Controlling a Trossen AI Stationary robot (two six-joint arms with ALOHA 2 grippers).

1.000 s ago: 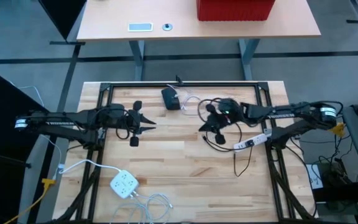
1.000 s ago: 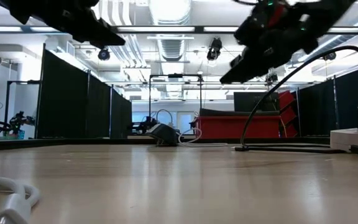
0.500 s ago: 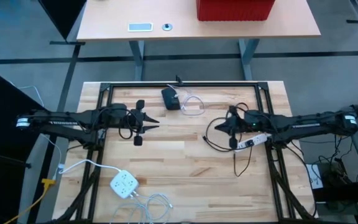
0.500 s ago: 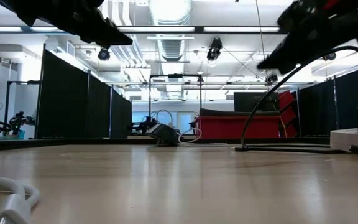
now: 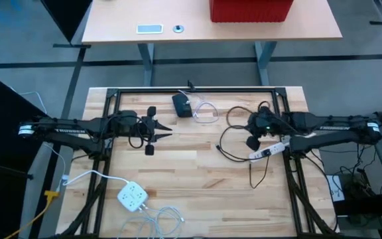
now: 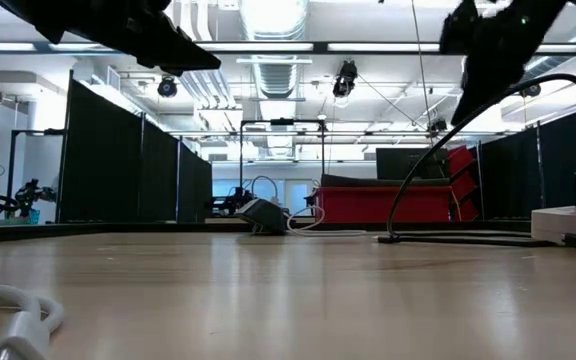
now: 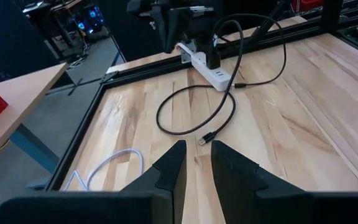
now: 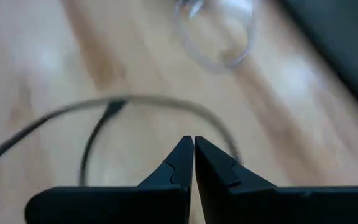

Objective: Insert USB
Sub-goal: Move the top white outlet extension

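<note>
Closed claw (image 8: 193,144) above black cable (image 8: 104,118).

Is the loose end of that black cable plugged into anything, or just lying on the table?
Lying free. The black cable's plug rests on bare wood, apart from the white power strip, just ahead of the left gripper.

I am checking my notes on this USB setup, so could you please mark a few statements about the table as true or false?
1. The black cable lies loose on the table with its plug free. True.
2. The right gripper has its fingers wide open. False: they are closed together, holding nothing visible.
3. A white power strip lies near the table's right edge. True.
4. The left gripper holds the cable's plug. False: its fingers are apart and empty, short of the plug.
5. The white charger block sits at the table's far right corner. False: near left.
</note>
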